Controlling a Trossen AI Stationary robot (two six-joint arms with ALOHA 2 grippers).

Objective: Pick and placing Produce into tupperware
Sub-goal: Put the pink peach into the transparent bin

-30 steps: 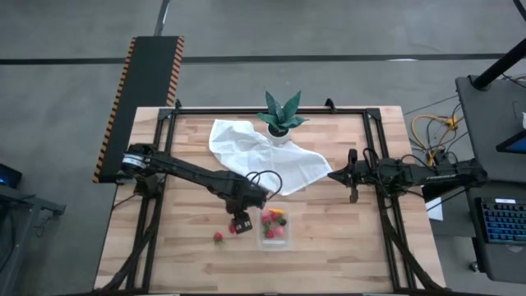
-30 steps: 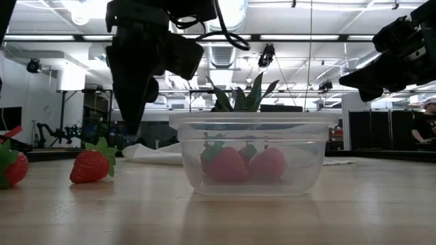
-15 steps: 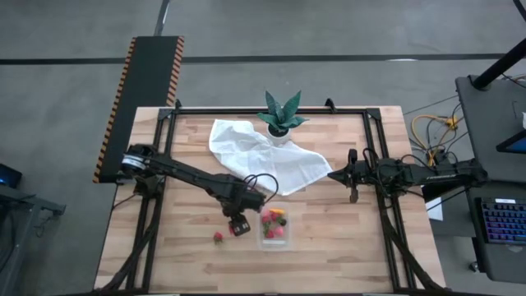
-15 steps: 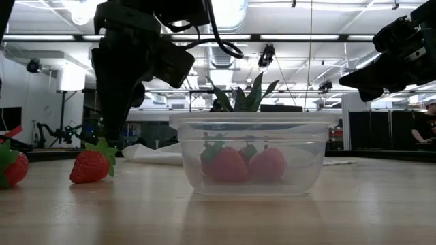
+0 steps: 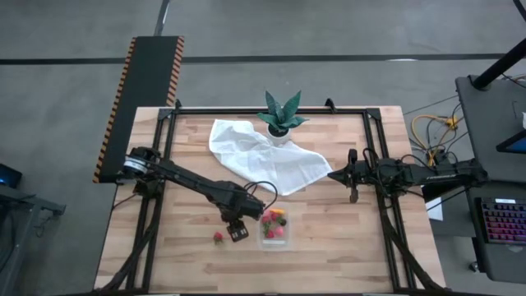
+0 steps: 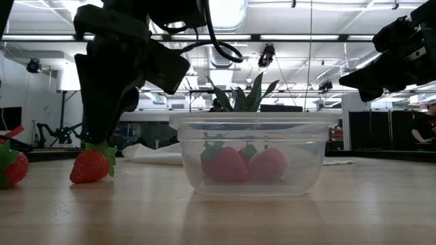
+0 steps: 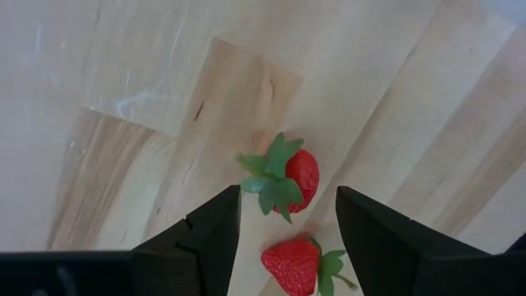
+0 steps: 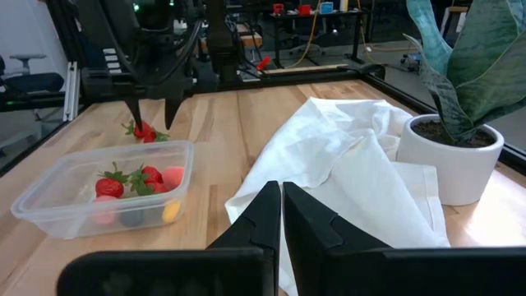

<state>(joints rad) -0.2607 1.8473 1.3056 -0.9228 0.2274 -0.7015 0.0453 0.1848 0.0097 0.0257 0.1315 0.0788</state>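
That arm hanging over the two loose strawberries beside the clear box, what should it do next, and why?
Probably lower a little more and close. The left gripper is open, its fingers straddling the nearer strawberry on the table, with a second strawberry just beyond. The tupperware already holds several pieces, so these two look like the last. The right gripper waits by the cloth.

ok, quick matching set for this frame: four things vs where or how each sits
Things:
1. left gripper
2. right gripper
3. tupperware
4. plant

States:
A. holds red, pink and yellow pieces
B. potted, at the table's far edge
C. jaws open above two loose strawberries
D. jaws shut, by the cloth

Pairs: 1-C, 2-D, 3-A, 4-B
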